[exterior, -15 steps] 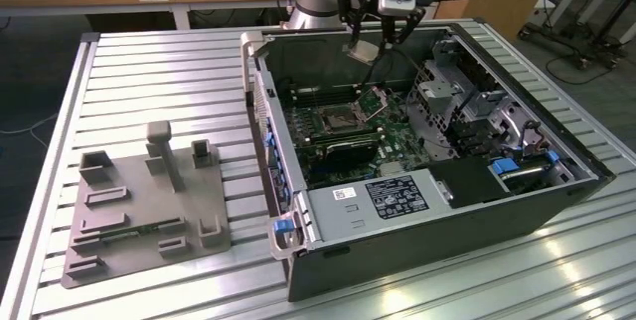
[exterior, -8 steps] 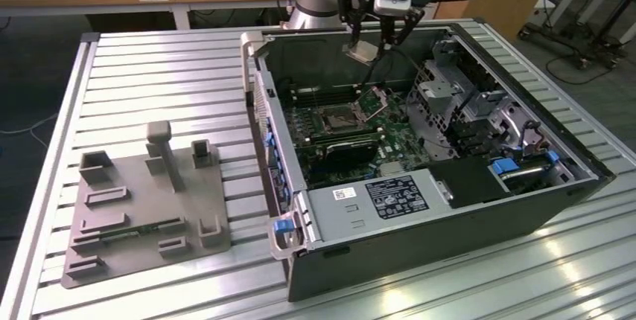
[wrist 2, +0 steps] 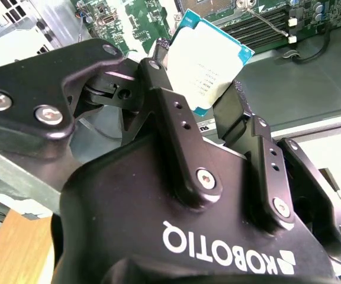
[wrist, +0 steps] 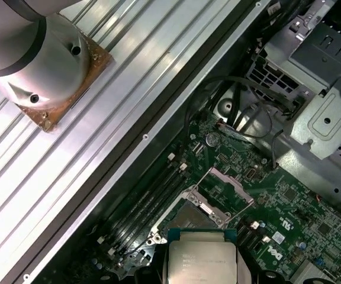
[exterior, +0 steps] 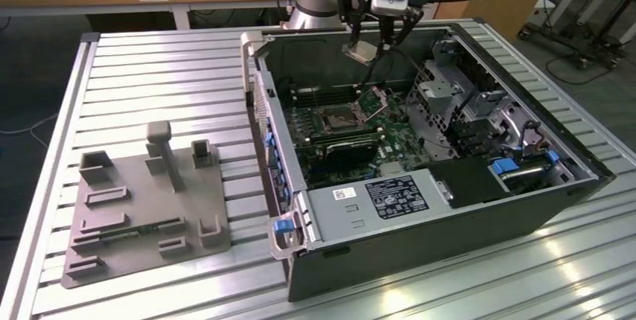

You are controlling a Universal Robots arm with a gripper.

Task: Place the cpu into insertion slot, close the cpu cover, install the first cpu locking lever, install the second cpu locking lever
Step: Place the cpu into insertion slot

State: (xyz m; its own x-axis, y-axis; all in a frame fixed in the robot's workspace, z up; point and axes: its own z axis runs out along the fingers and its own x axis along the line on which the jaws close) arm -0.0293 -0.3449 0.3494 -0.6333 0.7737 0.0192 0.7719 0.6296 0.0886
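Note:
In the exterior view my gripper [exterior: 366, 46] hangs over the back of the open computer case, shut on the cpu [exterior: 360, 53], a small silvery-grey square chip held tilted. The insertion slot [exterior: 333, 120] lies lower on the green motherboard, its dark centre bare. Beside the slot, the cpu cover [exterior: 377, 100] stands raised. In the second wrist view two black fingers [wrist 2: 171, 103] clamp the cpu [wrist 2: 209, 65] by opposite edges. The first wrist view has the cpu [wrist: 201, 261] above the insertion slot [wrist: 185, 218], hiding part of it, with the cpu cover [wrist: 229, 183] tipped up.
The case [exterior: 556, 193] lies open on a slatted metal table [exterior: 159, 74]. Inside are a grey labelled box [exterior: 398, 195], a metal drive cage [exterior: 452, 85] and long memory slots [exterior: 316, 97]. A grey fixture plate [exterior: 149, 208] sits at the exterior view's left. The arm's base [wrist: 34, 53] stands behind the case.

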